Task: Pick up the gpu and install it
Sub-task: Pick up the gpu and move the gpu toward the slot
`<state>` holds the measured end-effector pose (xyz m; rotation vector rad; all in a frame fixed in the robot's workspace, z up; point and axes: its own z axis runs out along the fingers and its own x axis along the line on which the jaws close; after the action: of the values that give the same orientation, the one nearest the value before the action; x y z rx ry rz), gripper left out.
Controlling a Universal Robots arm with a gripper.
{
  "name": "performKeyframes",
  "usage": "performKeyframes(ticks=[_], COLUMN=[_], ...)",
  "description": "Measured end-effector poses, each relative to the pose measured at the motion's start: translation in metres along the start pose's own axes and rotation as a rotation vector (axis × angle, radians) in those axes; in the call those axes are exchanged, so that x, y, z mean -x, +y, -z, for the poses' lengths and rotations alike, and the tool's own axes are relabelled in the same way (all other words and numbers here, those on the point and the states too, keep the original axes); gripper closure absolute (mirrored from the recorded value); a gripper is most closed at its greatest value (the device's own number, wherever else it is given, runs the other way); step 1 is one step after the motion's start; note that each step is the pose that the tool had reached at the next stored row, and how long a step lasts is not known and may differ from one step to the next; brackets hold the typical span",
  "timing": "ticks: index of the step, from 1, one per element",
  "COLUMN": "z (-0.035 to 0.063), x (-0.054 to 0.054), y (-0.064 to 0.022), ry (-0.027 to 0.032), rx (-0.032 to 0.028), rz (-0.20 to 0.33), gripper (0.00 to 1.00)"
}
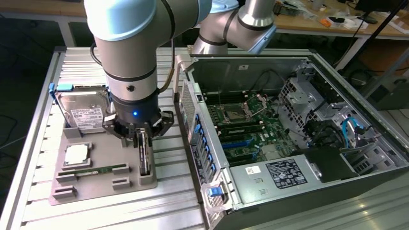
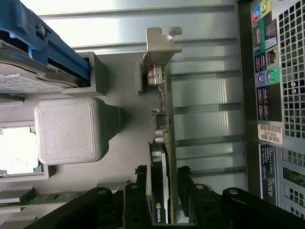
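Observation:
The gpu (image 1: 145, 154) stands on its edge in a slot of the grey holder (image 1: 96, 187), on the side nearest the computer case. In the wrist view the gpu (image 2: 164, 119) is a thin dark card with a silver bracket (image 2: 159, 45) at its far end. My gripper (image 1: 144, 136) has come down over it from above. In the wrist view my gripper (image 2: 162, 171) straddles the card, one black finger on each side, with a narrow gap showing between each finger and the card. Nothing is lifted.
The grey holder also carries a hard drive with blue rails (image 1: 83, 112), a processor (image 1: 76, 154) and a green memory stick (image 1: 96, 171). The open computer case (image 1: 288, 139) lies on the exterior view's right, its motherboard (image 1: 246, 129) exposed. Its rear panel (image 2: 276, 95) is close to the card.

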<state>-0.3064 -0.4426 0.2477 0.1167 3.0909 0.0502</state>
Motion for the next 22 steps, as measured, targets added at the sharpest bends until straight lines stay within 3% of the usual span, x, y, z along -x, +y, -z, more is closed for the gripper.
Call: performKeyframes(ticks=[1,4,5,22], z=[0.0,0.0,0.0,0.0], x=[0.0,0.0,0.0,0.0], y=[0.0,0.0,0.0,0.0], ry=[0.0,0.0001,0.0,0.0], rx=[0.0,0.0,0.0,0.0], rz=[0.0,0.0,0.0,0.0], gripper=[0.65,0.66,0.73,0.73])
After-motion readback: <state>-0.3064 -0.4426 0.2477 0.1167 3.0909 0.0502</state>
